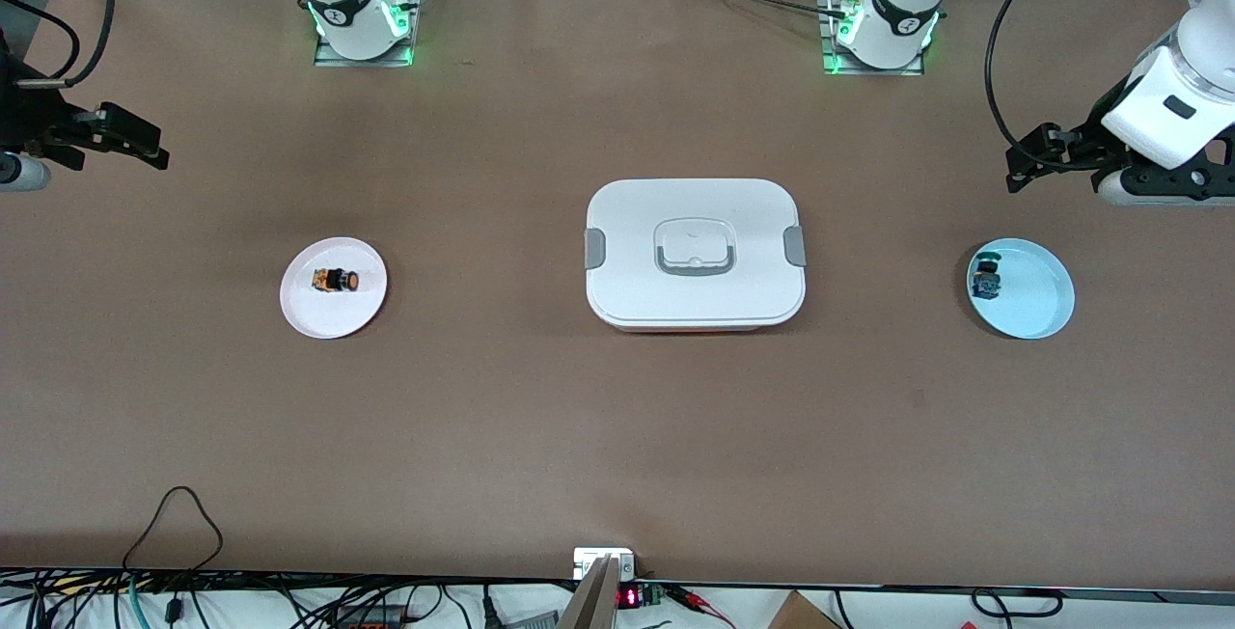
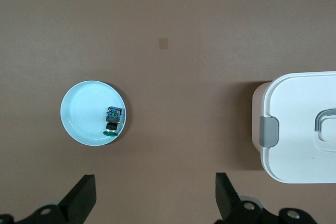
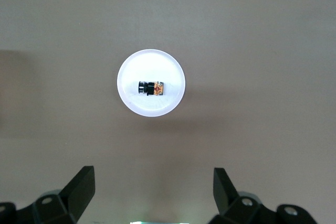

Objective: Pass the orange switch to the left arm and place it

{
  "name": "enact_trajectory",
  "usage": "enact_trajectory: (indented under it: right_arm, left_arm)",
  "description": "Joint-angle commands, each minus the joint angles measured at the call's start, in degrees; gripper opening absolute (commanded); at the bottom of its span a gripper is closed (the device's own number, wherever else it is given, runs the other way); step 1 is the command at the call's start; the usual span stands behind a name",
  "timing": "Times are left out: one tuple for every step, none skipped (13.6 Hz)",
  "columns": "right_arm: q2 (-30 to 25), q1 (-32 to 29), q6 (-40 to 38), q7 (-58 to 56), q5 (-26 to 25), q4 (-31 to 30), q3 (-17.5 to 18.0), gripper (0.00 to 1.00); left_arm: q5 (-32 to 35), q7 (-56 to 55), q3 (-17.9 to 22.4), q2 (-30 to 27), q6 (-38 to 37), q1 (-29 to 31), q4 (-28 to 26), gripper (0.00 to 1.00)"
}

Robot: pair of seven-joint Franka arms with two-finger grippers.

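Here we go, nothing has been picked up. The orange switch [image 1: 335,280] lies on its side on the white plate [image 1: 333,320] at the middle left of the front view, orange cap pointing toward the box. The white lidded box [image 1: 695,253] sits dead centre of the frame, squarely between that plate and the pale blue plate [image 1: 1037,320] at the middle right, where the blue-and-black switch [image 1: 986,279] rests close to the rim.

The right gripper [image 1: 130,142] hangs at the upper left edge of the front view, up in the air over bare table near the right arm's end, released and holding nothing; in its wrist view the two black fingers [image 3: 79,190] stand wide apart at the bottom of the frame with the white plate above them. The left gripper [image 1: 1032,166] hovers at the upper right edge, over the table near the blue plate, also spread wide and empty, its fingers [image 2: 81,198] framing the lower part of its wrist view.

What could go wrong? The switch is tiny and lying down, so a slightly off-centre pinch could roll it or flick it off the plate. The shallow plate may skid if a fingertip catches its rim. The handover looks like the hard part: with so little body to share, the part could drop as one gripper lets go. And a low carry across the middle would clip the box's lid.
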Motion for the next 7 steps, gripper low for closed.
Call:
enact_trajectory:
  right_arm:
    - [-1.0, -0.3, -1.5, 1.0, 0.1, 1.0, 0.3, 1.00]
    - [-1.0, -0.3, -1.5, 0.9, 0.0, 1.0, 0.3, 1.00]
    - [-1.0, -0.3, -1.5, 0.9, 0.0, 1.0, 0.3, 1.00]
    - [-1.0, -0.3, -1.5, 1.0, 0.0, 1.0, 0.3, 1.00]
    - [-0.9, -0.3, -1.4, 1.1, 0.0, 1.0, 0.3, 1.00]
    - [-0.9, -0.3, -1.5, 1.0, 0.0, 1.0, 0.3, 1.00]
    - [-0.4, -0.3, -1.5, 0.4, 0.0, 0.9, 0.3, 1.00]
  left_arm:
    - [0.1, 1.2, 0.2, 0.7, -1.2, -0.2, 1.9, 1.00]
    - [0.1, 1.2, 0.2, 0.8, -1.2, -0.2, 1.9, 1.00]
    - [0.1, 1.2, 0.2, 0.7, -1.2, -0.2, 1.9, 1.00]
    - [0.1, 1.2, 0.2, 0.7, -1.2, -0.2, 1.9, 1.00]
    - [0.1, 1.2, 0.2, 0.7, -1.2, -0.2, 1.9, 1.00]
    - [0.1, 1.2, 0.2, 0.7, -1.2, -0.2, 1.9, 1.00]
    - [0.1, 1.2, 0.2, 0.8, -1.2, -0.2, 1.9, 1.00]
